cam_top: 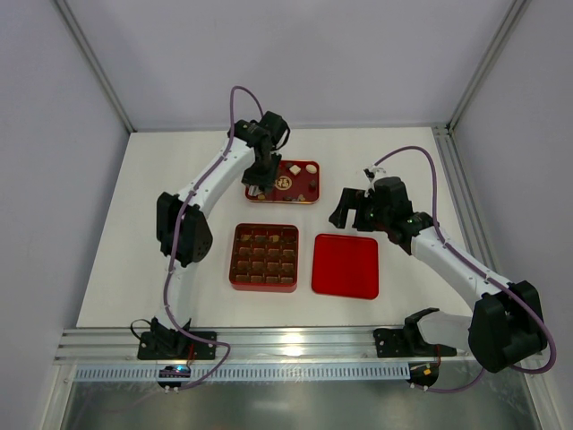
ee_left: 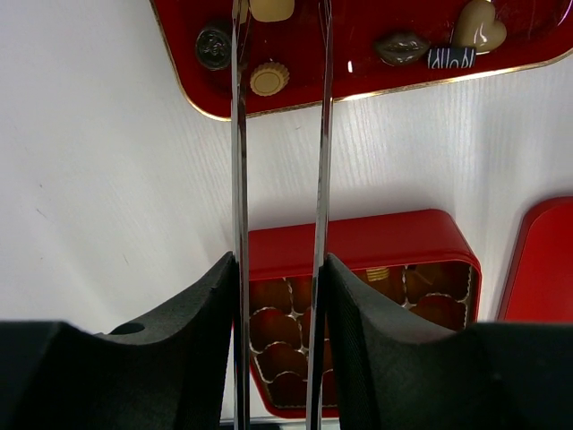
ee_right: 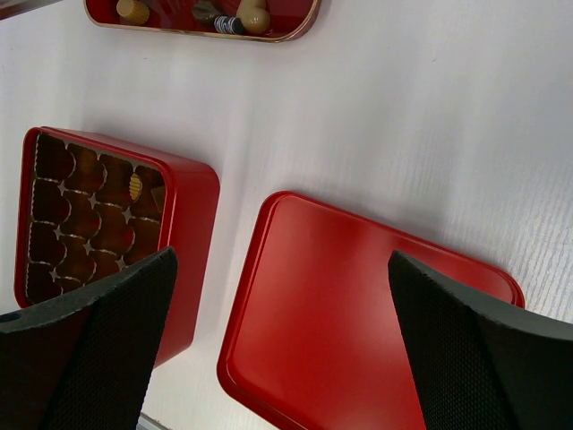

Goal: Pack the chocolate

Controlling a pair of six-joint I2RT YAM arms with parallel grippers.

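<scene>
The chocolate pieces [cam_top: 296, 167] lie in a shallow red tray [cam_top: 309, 199] at the back. In the left wrist view they show as a tan round piece [ee_left: 269, 79], a dark round one [ee_left: 214, 45], a dark lip-shaped one [ee_left: 400, 47] and a tan heart [ee_left: 479, 25]. My left gripper [cam_top: 258, 184] is shut on thin metal tongs [ee_left: 237, 134]. The tong tips reach over the tray's near left part beside a tan piece [ee_left: 271, 9]. My right gripper [cam_top: 351, 208] is open and empty above the lid [ee_right: 358, 296].
A square red box [cam_top: 235, 260] with brown grid compartments sits mid-table, with a tan piece [ee_right: 135, 185] in one compartment. A flat red lid [cam_top: 346, 265] lies right of it. Frame posts and grey walls stand around the table.
</scene>
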